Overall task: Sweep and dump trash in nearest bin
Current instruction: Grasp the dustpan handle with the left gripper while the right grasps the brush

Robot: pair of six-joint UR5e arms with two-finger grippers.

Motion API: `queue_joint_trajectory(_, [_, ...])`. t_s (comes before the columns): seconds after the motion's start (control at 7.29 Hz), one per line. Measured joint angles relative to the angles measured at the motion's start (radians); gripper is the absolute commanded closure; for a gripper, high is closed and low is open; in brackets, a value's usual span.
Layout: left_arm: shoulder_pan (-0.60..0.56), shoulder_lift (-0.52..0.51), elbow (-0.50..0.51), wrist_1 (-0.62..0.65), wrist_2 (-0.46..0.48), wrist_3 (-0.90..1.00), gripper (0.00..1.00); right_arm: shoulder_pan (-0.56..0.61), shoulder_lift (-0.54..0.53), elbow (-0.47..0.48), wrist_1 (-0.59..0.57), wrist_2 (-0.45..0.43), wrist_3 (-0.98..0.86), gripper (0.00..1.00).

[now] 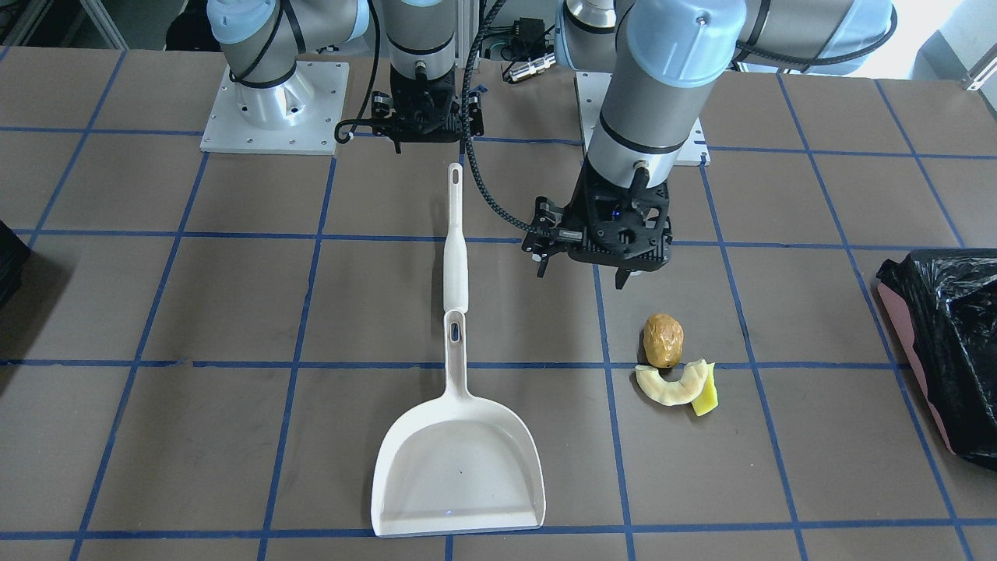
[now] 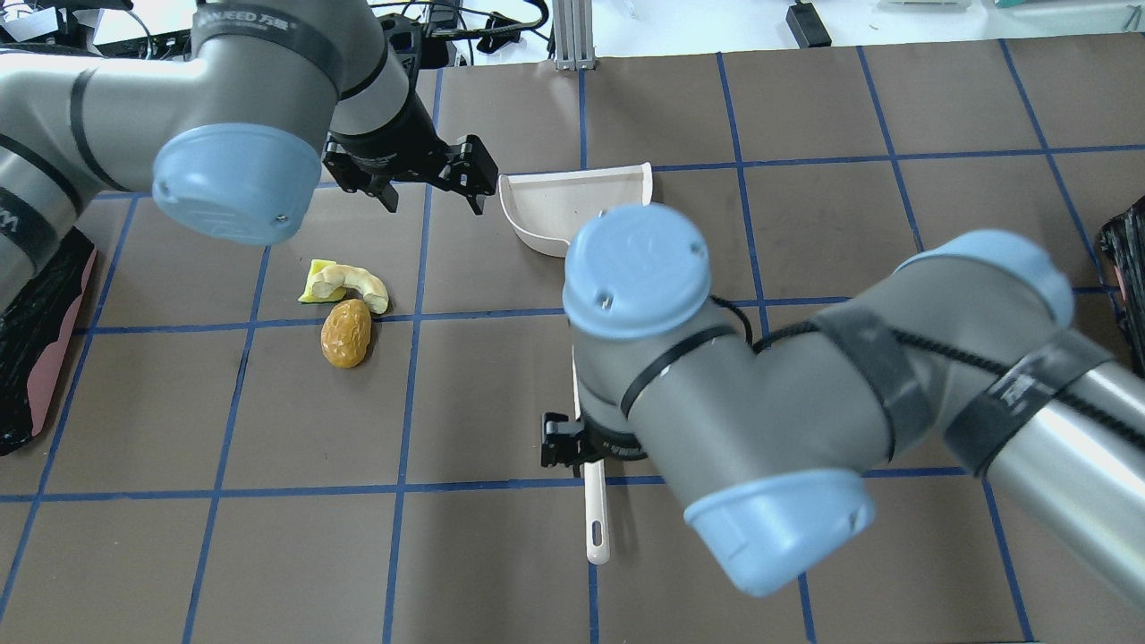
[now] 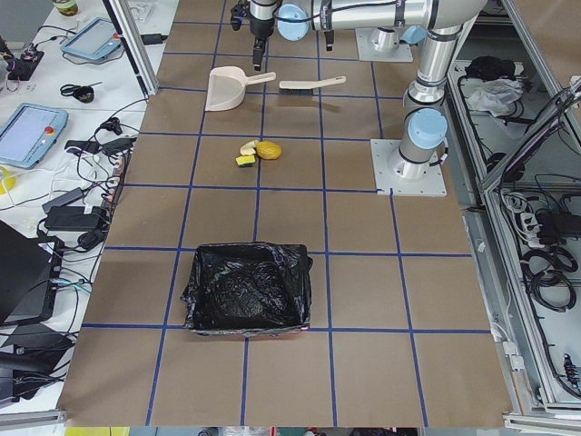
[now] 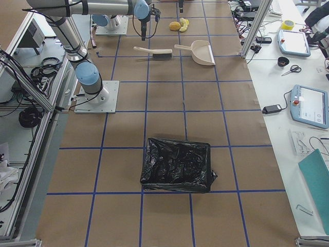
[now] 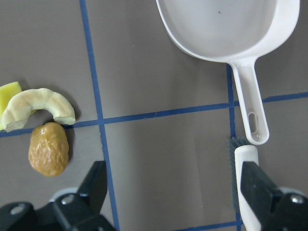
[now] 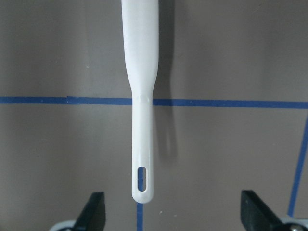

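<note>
The trash lies together on the table: a brown lump (image 1: 663, 340), a pale crescent peel (image 1: 670, 386) and a yellow wedge (image 1: 705, 401). They also show in the overhead view, the lump (image 2: 347, 333) nearest the robot. My left gripper (image 1: 580, 269) is open and empty, hovering a little to the robot's side of the trash. In its wrist view the lump (image 5: 48, 149) is at the left. My right gripper (image 6: 173, 209) is open over the end of the white brush handle (image 6: 143, 120), not touching it. The black-lined bin (image 1: 946, 343) stands on my left side.
A white dustpan (image 1: 458, 467) lies with its handle end at the brush's bristle head mid-table, mouth away from the robot. A second black-lined bin (image 4: 177, 164) stands far out on my right side. The table has blue tape grid lines.
</note>
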Motion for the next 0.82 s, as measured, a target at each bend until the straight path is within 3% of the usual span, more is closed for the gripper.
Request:
queue_joint_trajectory(0.27, [-0.074, -0.079, 0.000, 0.085, -0.001, -0.058, 0.00, 0.052, 0.059, 0.152, -0.212, -0.002, 0.048, 0.07])
queue_joint_trajectory(0.82, [-0.156, -0.217, -0.002, 0.205, 0.000, -0.080, 0.00, 0.068, 0.116, 0.189, -0.301, 0.007, 0.087, 0.18])
